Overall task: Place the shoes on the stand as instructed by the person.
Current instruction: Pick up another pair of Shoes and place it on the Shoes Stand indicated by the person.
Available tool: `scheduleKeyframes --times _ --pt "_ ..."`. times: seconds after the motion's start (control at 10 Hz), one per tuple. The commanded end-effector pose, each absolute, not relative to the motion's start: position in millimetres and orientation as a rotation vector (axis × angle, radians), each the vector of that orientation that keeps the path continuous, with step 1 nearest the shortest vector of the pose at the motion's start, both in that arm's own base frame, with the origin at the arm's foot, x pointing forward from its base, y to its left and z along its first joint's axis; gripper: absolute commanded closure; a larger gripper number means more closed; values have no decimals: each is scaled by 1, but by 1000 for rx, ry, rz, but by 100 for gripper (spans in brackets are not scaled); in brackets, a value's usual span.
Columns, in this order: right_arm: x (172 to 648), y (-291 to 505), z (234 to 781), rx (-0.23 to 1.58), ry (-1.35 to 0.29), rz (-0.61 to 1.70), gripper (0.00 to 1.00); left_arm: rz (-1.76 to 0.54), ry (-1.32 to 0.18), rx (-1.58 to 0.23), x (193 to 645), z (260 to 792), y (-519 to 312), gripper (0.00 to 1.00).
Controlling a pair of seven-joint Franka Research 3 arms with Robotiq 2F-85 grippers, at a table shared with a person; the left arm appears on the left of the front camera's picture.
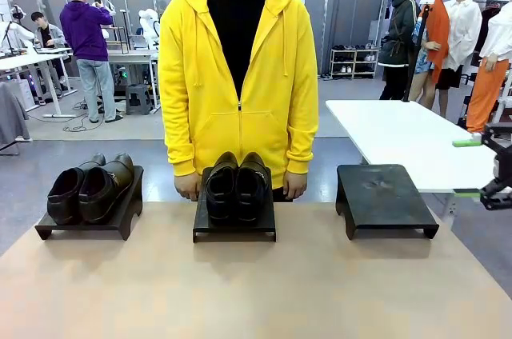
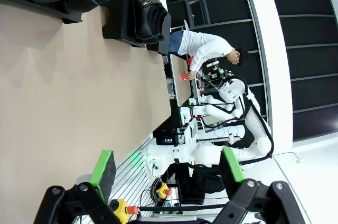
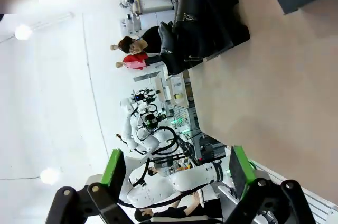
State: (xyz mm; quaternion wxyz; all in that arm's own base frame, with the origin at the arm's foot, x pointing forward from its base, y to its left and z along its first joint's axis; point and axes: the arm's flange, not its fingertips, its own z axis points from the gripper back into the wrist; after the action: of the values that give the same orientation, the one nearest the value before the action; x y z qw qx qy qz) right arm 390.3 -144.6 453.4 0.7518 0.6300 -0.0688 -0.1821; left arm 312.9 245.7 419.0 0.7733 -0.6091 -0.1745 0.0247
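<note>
Two pairs of glossy dark shoes sit on black stands on the tan table. One pair (image 1: 88, 189) is on the left stand (image 1: 48, 231), the other pair (image 1: 236, 183) on the middle stand (image 1: 236, 231). The person (image 1: 238, 75) in a yellow hoodie stands behind the middle stand, hands resting at the table's far edge. My right gripper (image 1: 472, 169) hovers open at the right edge, beyond the table. In the left wrist view my left gripper (image 2: 168, 167) is open and holds nothing, with the buckled middle pair (image 2: 145, 2) far ahead. My right gripper (image 3: 177, 165) is open, far from the shoes (image 3: 198, 18).
A third black stand (image 1: 386, 195) on the right of the table carries nothing. The tan tabletop (image 1: 256, 291) in front of the stands is bare. A white table (image 1: 408, 135) stands behind to the right.
</note>
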Motion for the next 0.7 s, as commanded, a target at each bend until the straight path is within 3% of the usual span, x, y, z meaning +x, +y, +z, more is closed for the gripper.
scheduleKeyframes --times 0.0,0.4,0.6 --pt "376 -142 443 1419 -206 -379 0 40 -386 -1311 310 420 244 0" --pt "372 -127 430 1346 -213 -398 0 40 -386 -1311 310 420 244 0" --pt "366 -147 431 1400 -184 -406 0 40 -386 -1311 310 420 244 0"
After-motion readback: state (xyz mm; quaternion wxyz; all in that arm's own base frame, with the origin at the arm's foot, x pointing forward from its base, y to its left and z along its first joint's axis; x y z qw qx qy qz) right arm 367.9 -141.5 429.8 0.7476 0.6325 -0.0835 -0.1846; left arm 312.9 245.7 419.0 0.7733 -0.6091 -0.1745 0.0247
